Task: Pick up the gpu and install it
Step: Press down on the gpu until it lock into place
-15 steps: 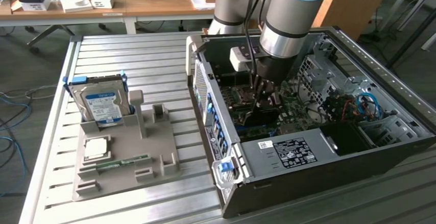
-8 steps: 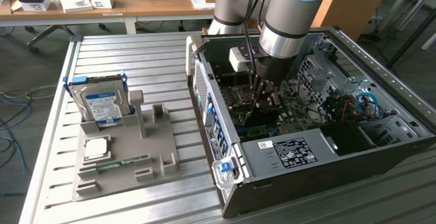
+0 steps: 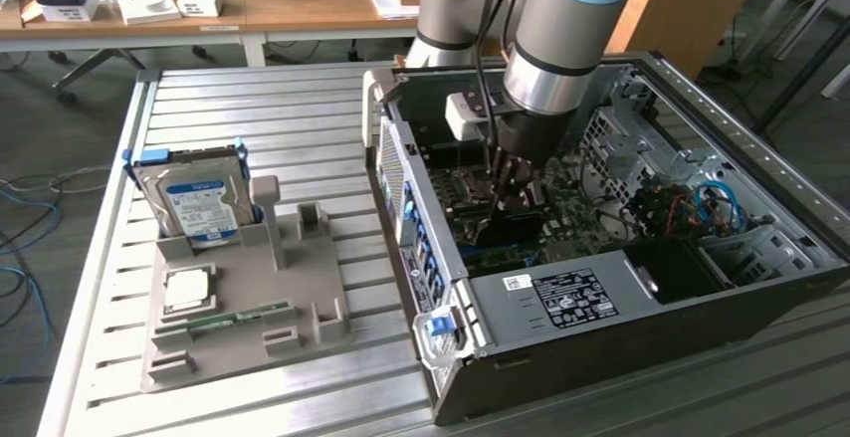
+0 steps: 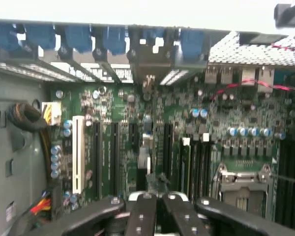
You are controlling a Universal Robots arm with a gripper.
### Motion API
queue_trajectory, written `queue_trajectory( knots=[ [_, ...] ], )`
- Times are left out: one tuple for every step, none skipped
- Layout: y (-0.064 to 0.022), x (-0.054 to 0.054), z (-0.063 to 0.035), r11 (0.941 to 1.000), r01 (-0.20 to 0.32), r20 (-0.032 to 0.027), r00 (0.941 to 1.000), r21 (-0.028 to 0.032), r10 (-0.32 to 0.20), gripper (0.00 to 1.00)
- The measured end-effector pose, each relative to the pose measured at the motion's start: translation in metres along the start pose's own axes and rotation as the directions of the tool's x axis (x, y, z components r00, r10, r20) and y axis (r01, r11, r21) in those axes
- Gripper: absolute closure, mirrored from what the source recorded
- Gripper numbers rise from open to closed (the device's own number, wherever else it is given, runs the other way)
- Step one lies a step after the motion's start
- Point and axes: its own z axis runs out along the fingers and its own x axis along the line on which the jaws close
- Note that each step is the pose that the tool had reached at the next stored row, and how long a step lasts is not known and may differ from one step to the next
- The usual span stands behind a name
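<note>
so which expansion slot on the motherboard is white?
The white slot nearest the metal case wall; the other long slots beside it are black.

- Exterior view: even, soft daylight; faint shadows beneath the grey holder [image 3: 246,303].
- Wrist view: motherboard [image 4: 152,142] soft, slightly blurred; washed-out glare above the case.

The computer case [image 3: 598,288] lies at frame right on the desk [image 3: 239,109]; the parts stand [image 3: 246,298] with the hard drive [image 3: 197,203] sits at lower left.
</note>
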Motion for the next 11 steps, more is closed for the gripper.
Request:
queue_trajectory(
  knots=[
    [-0.0001,0.0,0.0,1.0,0.0,0.0001,1.0,0.0,0.0,0.89],
    [-0.0001,0.0,0.0,1.0,0.0,0.0001,1.0,-0.0001,0.0,0.89],
    [-0.0001,0.0,0.0001,1.0,0.0,0.0003,1.0,0.0,0.0,0.89],
    [0.0,0.0,0.0002,1.0,0.0,0.0006,1.0,0.0002,0.0,0.89],
    [0.0005,0.0001,0.0006,1.0,0.001,0.0008,1.0,0.0004,-0.001,0.89],
    [0.0012,0.0002,0.0013,1.0,0.001,0.0005,1.0,0.0001,-0.001,0.89],
    [0.0018,0.0002,0.002,1.0,0.001,-0.0005,1.0,-0.0008,-0.001,0.89],
    [0.002,0.0,0.0021,1.0,0.001,-0.0014,1.0,-0.0017,-0.001,0.89],
    [0.0022,0.0001,0.0016,1.0,0.0,-0.0022,1.0,-0.0021,0.0,0.89],
    [0.0024,0.0003,0.002,1.0,0.0,-0.0016,1.0,-0.0019,0.0,0.89],
    [0.0024,0.0003,0.0024,1.0,0.0,-0.0009,1.0,-0.0015,0.0,0.89]
  ],
)
